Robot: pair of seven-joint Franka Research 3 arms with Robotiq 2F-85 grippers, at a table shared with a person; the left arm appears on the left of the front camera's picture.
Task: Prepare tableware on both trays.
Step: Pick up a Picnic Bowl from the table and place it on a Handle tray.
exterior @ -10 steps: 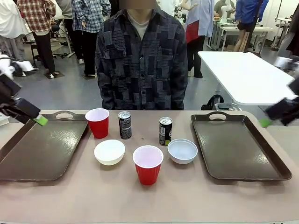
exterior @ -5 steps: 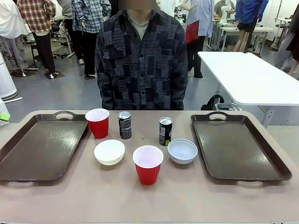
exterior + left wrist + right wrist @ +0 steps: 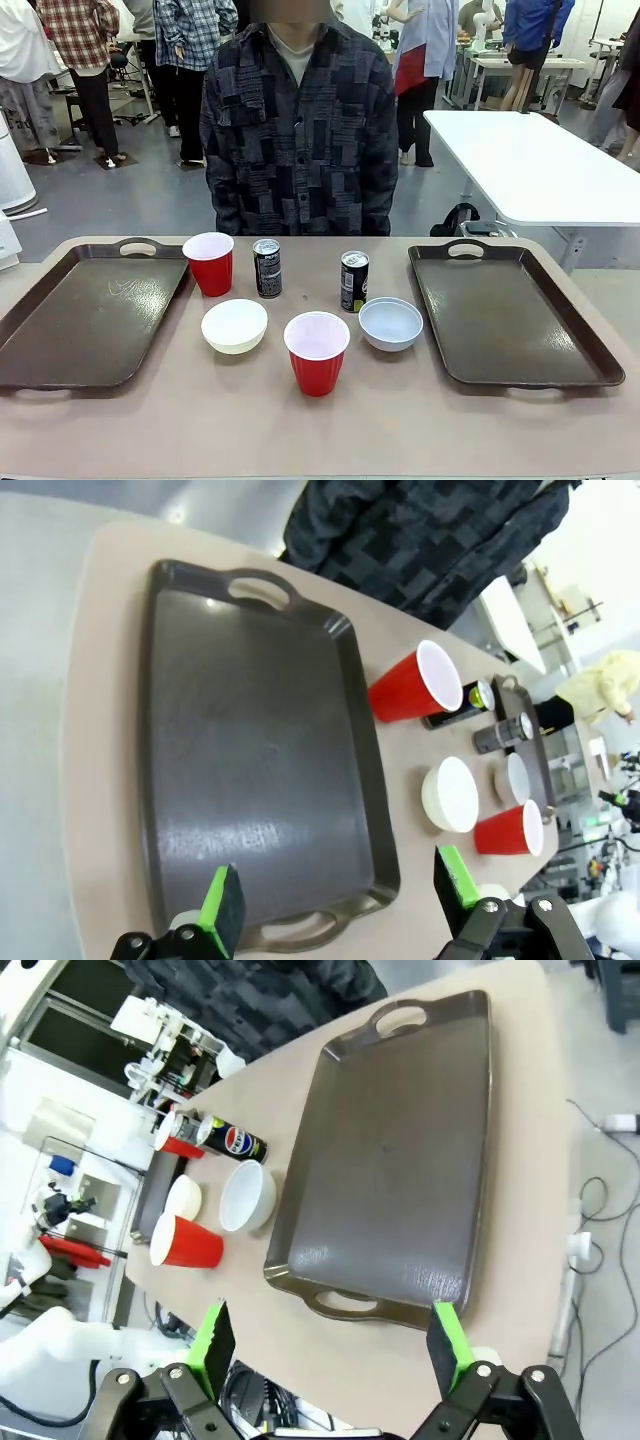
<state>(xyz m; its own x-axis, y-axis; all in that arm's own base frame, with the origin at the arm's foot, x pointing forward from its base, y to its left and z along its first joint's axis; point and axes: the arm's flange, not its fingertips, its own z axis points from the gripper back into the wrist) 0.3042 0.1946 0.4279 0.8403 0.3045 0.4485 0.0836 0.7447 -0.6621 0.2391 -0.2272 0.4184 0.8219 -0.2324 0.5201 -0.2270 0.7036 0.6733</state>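
I see left tray and right tray on the bench. Between them: far cup, near cup, left bowl, right bowl, left can, right can. Left gripper and right gripper: fingers wide, holding nothing, each out beyond its own tray's outer side.

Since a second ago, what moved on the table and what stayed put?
The left jaws drew back leftward and the right jaws rightward, away from the trays' outer edges. Both stand open, holding nothing. Nothing was picked up or put down. The red cups, bowls, cans and both trays stayed where they were.
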